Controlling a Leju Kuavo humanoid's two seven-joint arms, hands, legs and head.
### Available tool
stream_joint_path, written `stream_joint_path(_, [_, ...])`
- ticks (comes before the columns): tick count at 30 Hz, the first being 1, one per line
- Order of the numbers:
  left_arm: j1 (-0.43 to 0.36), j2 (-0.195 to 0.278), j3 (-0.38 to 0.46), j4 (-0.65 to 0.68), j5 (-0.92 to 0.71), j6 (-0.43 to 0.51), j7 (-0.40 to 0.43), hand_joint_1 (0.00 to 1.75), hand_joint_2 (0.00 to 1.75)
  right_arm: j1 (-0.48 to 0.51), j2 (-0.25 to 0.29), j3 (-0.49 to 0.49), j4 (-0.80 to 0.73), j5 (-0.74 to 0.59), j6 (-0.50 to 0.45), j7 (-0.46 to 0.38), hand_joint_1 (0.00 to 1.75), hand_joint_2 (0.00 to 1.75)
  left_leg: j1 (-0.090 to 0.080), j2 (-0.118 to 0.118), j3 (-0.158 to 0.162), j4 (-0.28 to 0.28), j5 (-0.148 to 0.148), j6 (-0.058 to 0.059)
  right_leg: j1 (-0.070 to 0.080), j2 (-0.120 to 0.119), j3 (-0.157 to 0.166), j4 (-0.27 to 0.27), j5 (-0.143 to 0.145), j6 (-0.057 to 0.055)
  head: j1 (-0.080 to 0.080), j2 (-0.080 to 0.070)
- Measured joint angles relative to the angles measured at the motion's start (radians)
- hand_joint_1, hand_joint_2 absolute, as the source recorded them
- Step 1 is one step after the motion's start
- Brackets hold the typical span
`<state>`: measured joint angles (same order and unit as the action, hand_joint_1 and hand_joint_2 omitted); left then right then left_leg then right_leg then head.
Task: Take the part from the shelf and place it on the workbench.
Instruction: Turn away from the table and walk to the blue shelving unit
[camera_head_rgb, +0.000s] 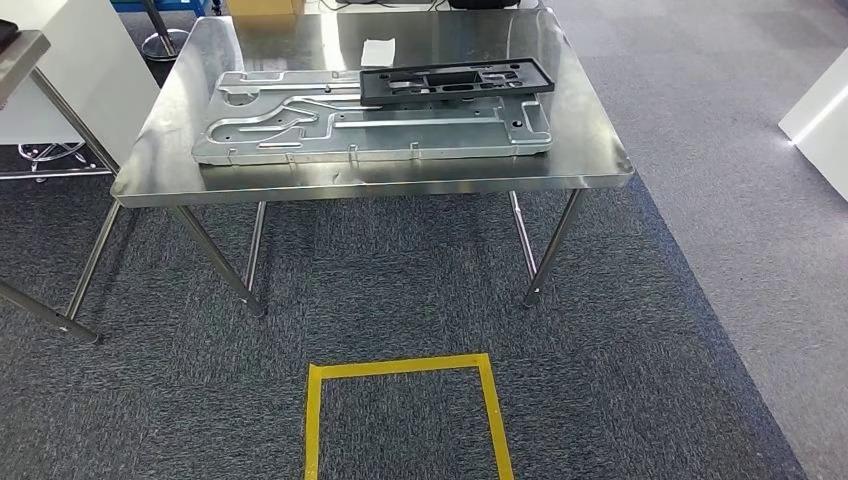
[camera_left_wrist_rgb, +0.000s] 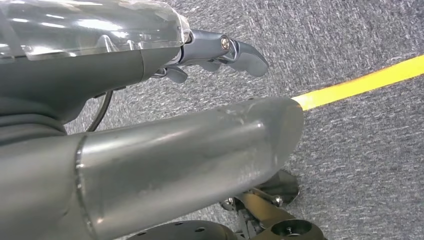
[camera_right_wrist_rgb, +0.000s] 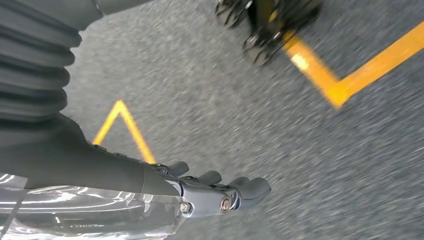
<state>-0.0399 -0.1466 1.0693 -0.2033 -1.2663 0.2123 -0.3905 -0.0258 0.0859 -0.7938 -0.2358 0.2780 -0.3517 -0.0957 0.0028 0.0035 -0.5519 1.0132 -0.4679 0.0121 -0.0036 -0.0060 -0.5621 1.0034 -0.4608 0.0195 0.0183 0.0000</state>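
A steel workbench (camera_head_rgb: 585, 165) stands ahead of me. On it lies a large silver stamped metal panel (camera_head_rgb: 370, 125), and a black plastic frame part (camera_head_rgb: 455, 78) rests across the panel's far right portion. Both arms hang down beside my body. My left hand (camera_left_wrist_rgb: 125, 65) hangs over the grey carpet with its fingers (camera_left_wrist_rgb: 240, 50) stretched out and nothing in it. My right hand (camera_right_wrist_rgb: 150, 185) also hangs over the carpet, its fingers (camera_right_wrist_rgb: 235, 192) loosely extended and holding nothing.
A yellow tape square (camera_head_rgb: 405, 415) marks the carpet in front of the workbench. A white slip of paper (camera_head_rgb: 377, 50) lies at the bench's far side. Another metal table (camera_head_rgb: 20, 50) stands at the left, and a white cabinet (camera_head_rgb: 820, 120) at the right.
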Motion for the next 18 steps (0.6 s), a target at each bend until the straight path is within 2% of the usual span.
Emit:
stream_joint_path(3, [0.001,-0.001,0.007,0.000,0.004,0.002,-0.003,0.00,0.00,0.001,0.000,-0.001,0.000,0.006,0.040,-0.068,0.00,0.00,0.000,0.000,0.000,0.000,0.001,0.000,0.000,0.000,0.000,0.000,0.001,0.000,0.000,0.000])
stream_joint_path(5, [0.002,-0.001,0.010,0.000,0.007,0.003,-0.004,0.00,0.00,0.001,0.000,-0.001,0.000,0.021,0.030,-0.081,0.00,0.00,-0.001,0.000,0.000,0.001,0.000,0.000,0.000,0.000,0.000,0.000,0.001,0.000,0.000,0.000])
stream_joint_path(10, [0.004,-0.002,0.015,0.000,0.008,0.003,0.000,0.00,0.00,0.002,0.000,0.000,0.002,0.061,-0.021,-0.072,0.00,0.00,-0.005,0.000,-0.004,0.005,0.000,0.002,-0.006,0.000,-0.001,0.000,0.004,0.005,0.000,0.000])
stream_joint_path(14, [0.005,-0.004,0.020,0.000,0.008,0.003,0.002,0.00,0.00,0.002,0.001,0.001,0.004,0.090,-0.076,-0.041,0.00,0.00,-0.005,0.000,-0.003,-0.001,0.006,0.014,-0.008,-0.001,0.000,-0.002,0.007,0.014,-0.001,0.000])
stream_joint_path(16, [0.005,-0.008,0.023,0.000,0.006,0.003,0.003,0.00,0.00,0.002,0.000,0.001,0.005,0.102,-0.093,-0.026,0.00,0.00,0.002,0.002,0.000,-0.017,0.018,0.024,-0.007,0.001,-0.010,0.024,-0.020,0.020,0.002,0.000])
stream_joint_path(18, [0.005,-0.012,0.024,0.000,0.003,0.002,0.003,0.00,0.00,0.003,0.000,0.002,0.005,0.109,-0.103,-0.019,0.00,0.00,0.007,0.003,-0.005,-0.025,0.028,0.030,-0.011,0.004,-0.054,0.130,-0.093,0.027,0.008,0.000])
